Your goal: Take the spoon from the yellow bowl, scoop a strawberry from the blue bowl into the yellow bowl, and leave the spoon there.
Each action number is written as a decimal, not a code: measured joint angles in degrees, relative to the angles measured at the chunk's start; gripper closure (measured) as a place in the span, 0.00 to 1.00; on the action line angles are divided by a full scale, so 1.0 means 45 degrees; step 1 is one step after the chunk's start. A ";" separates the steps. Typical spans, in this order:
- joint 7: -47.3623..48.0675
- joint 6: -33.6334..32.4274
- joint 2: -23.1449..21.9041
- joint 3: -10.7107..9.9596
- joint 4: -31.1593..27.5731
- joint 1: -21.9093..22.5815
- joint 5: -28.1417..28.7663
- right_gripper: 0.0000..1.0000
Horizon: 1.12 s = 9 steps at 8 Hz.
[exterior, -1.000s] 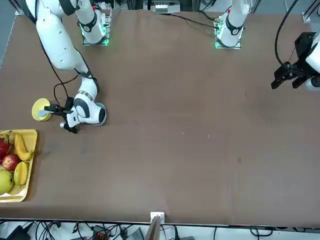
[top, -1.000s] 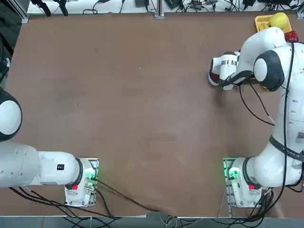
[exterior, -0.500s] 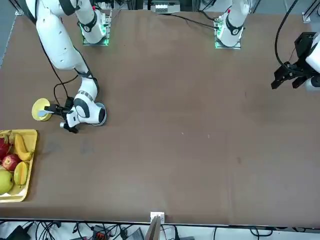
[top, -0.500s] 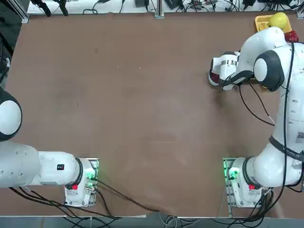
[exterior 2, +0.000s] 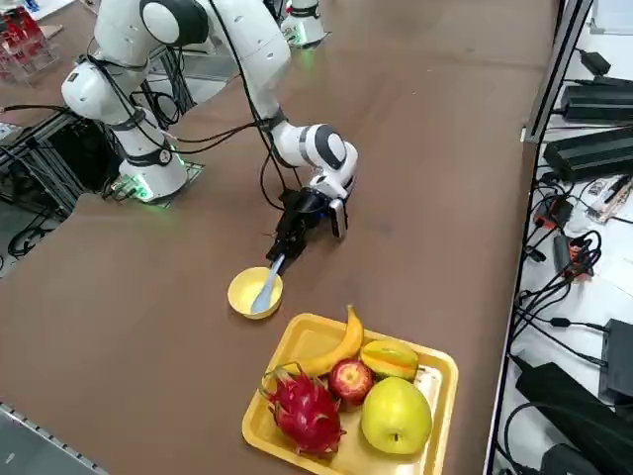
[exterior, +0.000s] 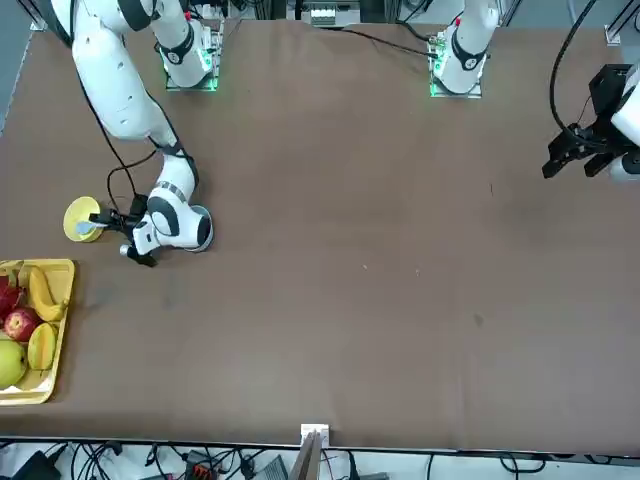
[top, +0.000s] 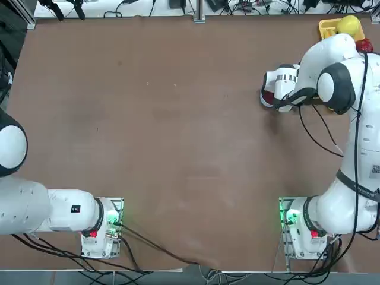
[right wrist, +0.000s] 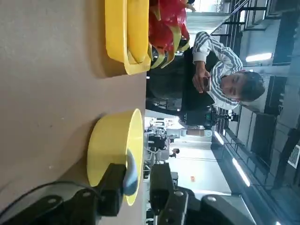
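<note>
- The right gripper (exterior 2: 280, 250) sits low at the centre-left of the side view, its black fingers (right wrist: 111, 187) flanking the spoon's handle; I cannot tell whether they pinch it yet.
- The spoon (exterior 2: 265, 290) is smooth pale plastic, its handle leaning over the rim.
- The yellow bowl (exterior 2: 241, 292) is small, round and glossy, resting on the matte brown table (exterior 2: 415, 178).
- Just below it, a rectangular yellow tray (exterior 2: 435, 371) holds a scaly dragon fruit (exterior 2: 302, 411), banana (exterior 2: 336, 346) and apple (exterior 2: 348, 380).
</note>
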 joint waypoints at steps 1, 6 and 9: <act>0.0000 0.0005 0.0026 0.0000 0.0074 0.0000 0.0000 0.68; 0.0003 0.0010 0.0218 0.0000 0.0389 -0.0004 0.0000 0.75; 0.0022 0.0008 0.0221 0.0002 0.0488 -0.0004 0.0007 0.89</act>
